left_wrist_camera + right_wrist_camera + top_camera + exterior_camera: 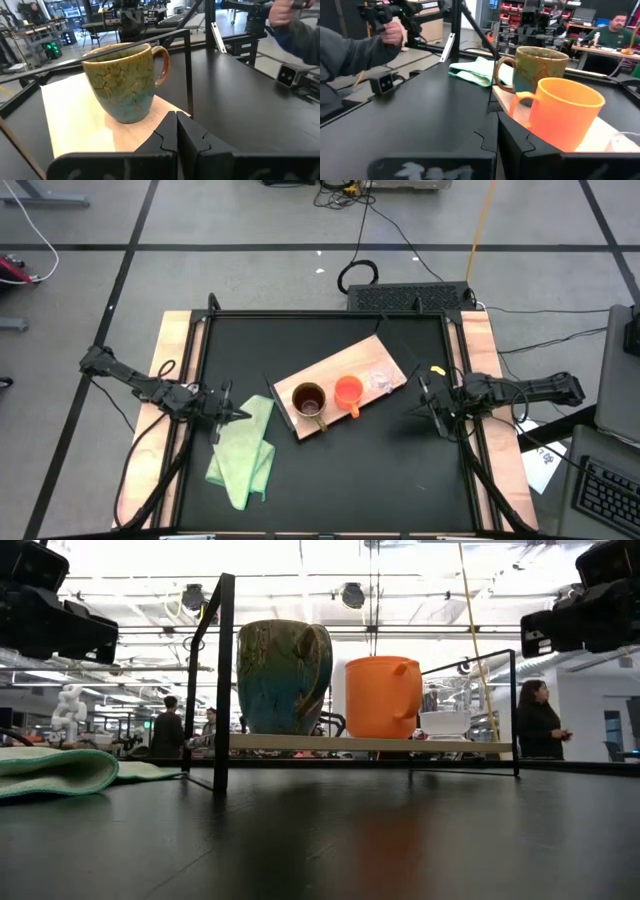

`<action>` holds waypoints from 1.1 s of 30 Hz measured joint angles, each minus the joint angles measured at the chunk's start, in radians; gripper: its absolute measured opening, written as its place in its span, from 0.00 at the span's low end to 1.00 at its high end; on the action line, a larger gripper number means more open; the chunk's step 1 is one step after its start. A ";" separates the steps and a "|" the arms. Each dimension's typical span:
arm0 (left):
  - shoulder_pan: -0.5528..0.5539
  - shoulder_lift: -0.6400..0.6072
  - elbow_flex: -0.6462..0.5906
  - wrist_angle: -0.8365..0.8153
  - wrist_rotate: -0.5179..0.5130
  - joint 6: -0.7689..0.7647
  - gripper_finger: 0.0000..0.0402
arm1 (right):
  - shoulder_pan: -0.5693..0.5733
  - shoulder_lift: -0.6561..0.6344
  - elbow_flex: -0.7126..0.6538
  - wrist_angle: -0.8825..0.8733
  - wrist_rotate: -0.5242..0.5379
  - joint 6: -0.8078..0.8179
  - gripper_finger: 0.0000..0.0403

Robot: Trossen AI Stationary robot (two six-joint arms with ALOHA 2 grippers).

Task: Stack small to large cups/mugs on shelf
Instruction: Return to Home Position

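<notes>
The light-wood shelf (330,375) lies slanted mid-table, raised on a thin black frame (222,680). On it stand, in a row, the brown mug (309,402) (125,80), the orange mug (348,391) (565,112) and the tiny clear glass cup (381,379) (445,722), each on its base. My left gripper (238,416) (176,135) is shut and empty, left of the shelf and above the cloth's edge. My right gripper (412,409) (495,135) is shut and empty, right of the shelf.
A light green cloth (245,450) (55,770) lies crumpled at the table's near left. The table's raised black frame (200,330) borders the work area. A person's sleeve and hand (355,45) (295,25) show beyond the table; other people stand in the room behind (540,720).
</notes>
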 joint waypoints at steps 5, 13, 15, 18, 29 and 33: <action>0.000 0.000 0.000 -0.005 0.007 -0.024 0.00 | 0.000 -0.048 -0.041 0.035 -0.034 0.013 0.00; 0.000 0.000 0.000 -0.005 0.007 -0.033 0.00 | 0.000 -0.074 -0.051 0.036 -0.063 0.022 0.00; 0.000 0.000 0.000 -0.006 0.007 -0.033 0.00 | 0.000 -0.072 -0.052 0.034 -0.065 0.025 0.00; 0.000 0.000 0.000 -0.006 0.007 -0.033 0.00 | 0.000 -0.073 -0.053 0.032 -0.065 0.026 0.00; 0.000 0.000 0.000 -0.007 0.007 -0.040 0.00 | 0.000 -0.073 -0.054 0.029 -0.066 0.026 0.00; 0.000 0.000 0.000 -0.006 0.009 -0.056 0.00 | 0.000 -0.073 -0.054 0.035 -0.066 0.026 0.00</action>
